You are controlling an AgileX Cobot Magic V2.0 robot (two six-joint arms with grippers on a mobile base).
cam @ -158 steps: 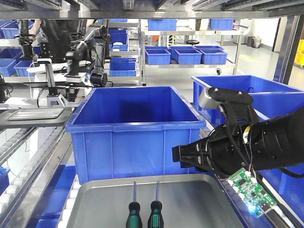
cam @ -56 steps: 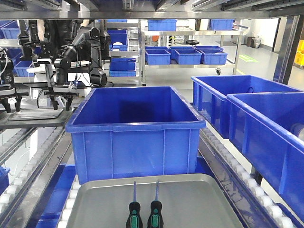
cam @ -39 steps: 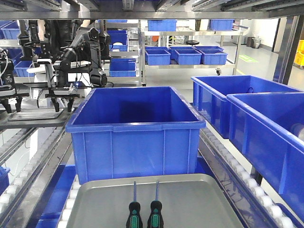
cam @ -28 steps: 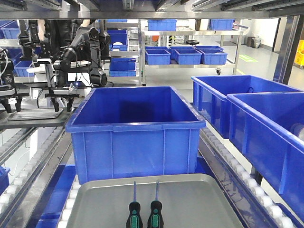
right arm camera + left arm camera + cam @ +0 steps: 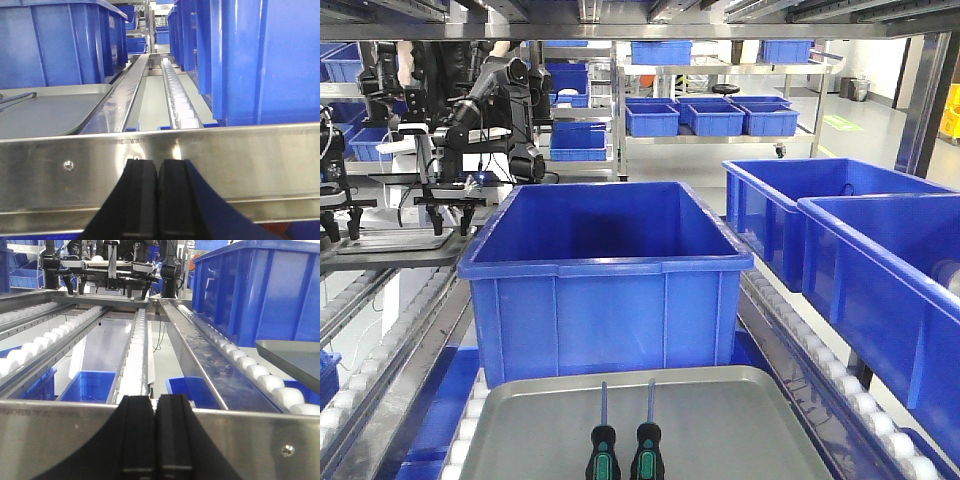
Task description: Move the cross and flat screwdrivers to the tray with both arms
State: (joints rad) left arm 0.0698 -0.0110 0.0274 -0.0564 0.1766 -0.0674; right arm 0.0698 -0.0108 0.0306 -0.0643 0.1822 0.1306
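Lying paired: two screwdrivers, one tray

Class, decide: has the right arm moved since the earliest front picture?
Yes. It then crossed the right blue bin; now it has left the front view, its gripper shut below the rail.

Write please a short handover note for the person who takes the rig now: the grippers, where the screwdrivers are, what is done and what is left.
Left gripper: shut, empty, low behind the steel rail.
Right gripper: shut, empty, same posture.
Both screwdrivers lie side by side in the grey tray, handles towards the camera, shafts pointing at the blue bin.
Done: both tools appear delivered; neither arm shows in the front view.
Left: apparently nothing, only confirm.
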